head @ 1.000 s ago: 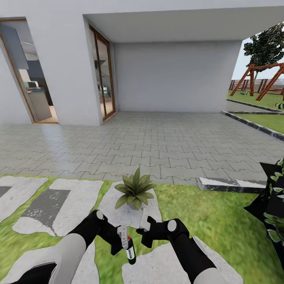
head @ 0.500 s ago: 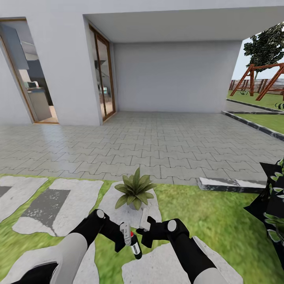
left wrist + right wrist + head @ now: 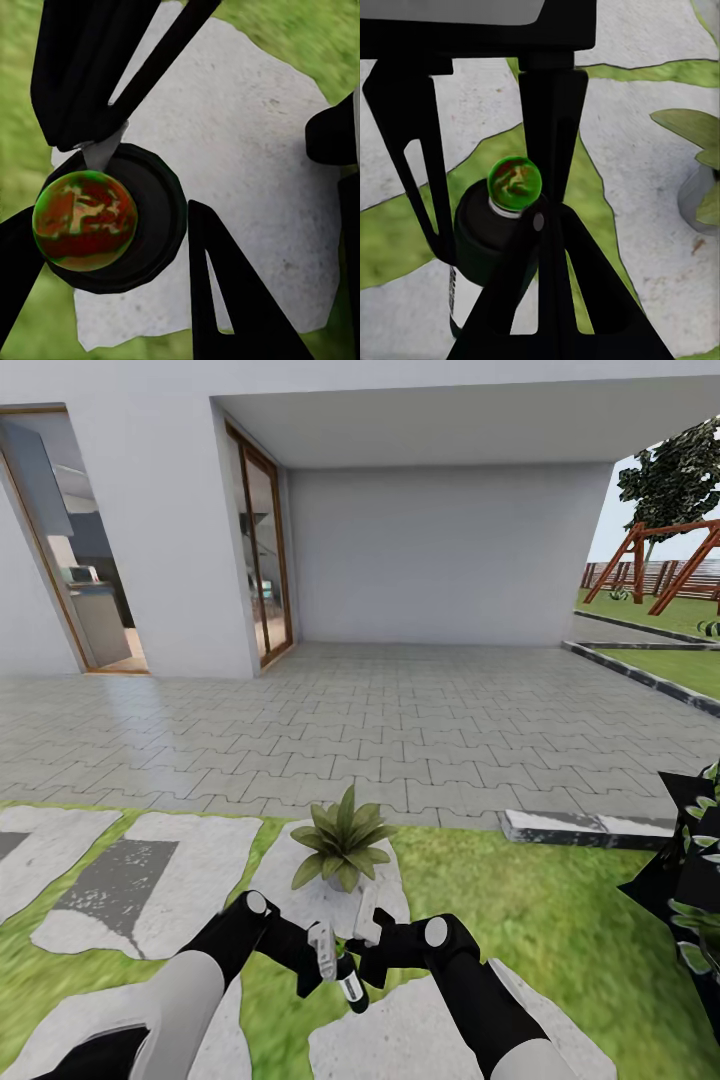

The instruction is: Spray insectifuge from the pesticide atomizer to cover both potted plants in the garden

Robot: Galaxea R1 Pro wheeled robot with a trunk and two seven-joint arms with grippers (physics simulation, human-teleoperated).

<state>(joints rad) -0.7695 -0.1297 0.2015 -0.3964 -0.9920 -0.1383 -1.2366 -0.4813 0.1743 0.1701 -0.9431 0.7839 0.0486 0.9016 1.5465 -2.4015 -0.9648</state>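
The left gripper (image 3: 330, 958) is squeezing the atomizer (image 3: 348, 982) between its fingers, holding it tilted over the grass, and the right gripper (image 3: 366, 932) is waiting just beside it; I cannot tell how wide its fingers are. The left wrist view is looking down on the bottle's round top (image 3: 85, 220) above a stepping stone (image 3: 255, 187), which the head view is also showing. A little farther off, a plant (image 3: 342, 839) is sitting in its small grey pot (image 3: 335, 882) on a stone.
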